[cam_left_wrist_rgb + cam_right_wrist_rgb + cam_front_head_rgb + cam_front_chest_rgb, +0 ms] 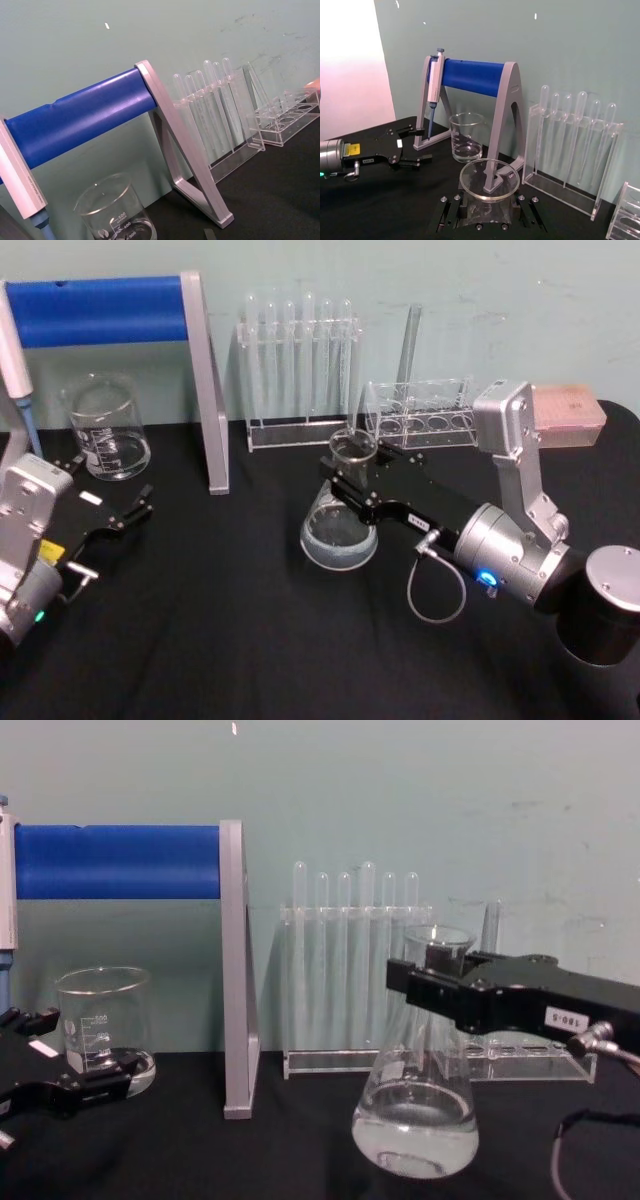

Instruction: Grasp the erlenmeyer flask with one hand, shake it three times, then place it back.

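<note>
The right gripper (347, 483) is reaching in from the right side of the head view, its jaws clenching the neck of the erlenmeyer flask (340, 528) just under the flared rim. The flask is being held nearly upright near the middle of the black surface (240, 640), in front of the test tube rack (300, 370). A little clear liquid is sitting in its wide base. In the chest view the gripper (428, 982) is crossing the flask (415, 1120) at the neck, with its white number label showing farther back on the body. Whether the base is touching the surface or hanging just above it cannot be told.

The left gripper (112, 490) is lying idle at the left, low over the surface, with its jaws released and spread wide, grasping nothing. It is pointing toward the glass beaker (105, 430), which is standing just beyond it beside the pipette stand (205, 380) with the blue bar. A second, lower clear rack (420, 410) is sitting behind the right arm.
</note>
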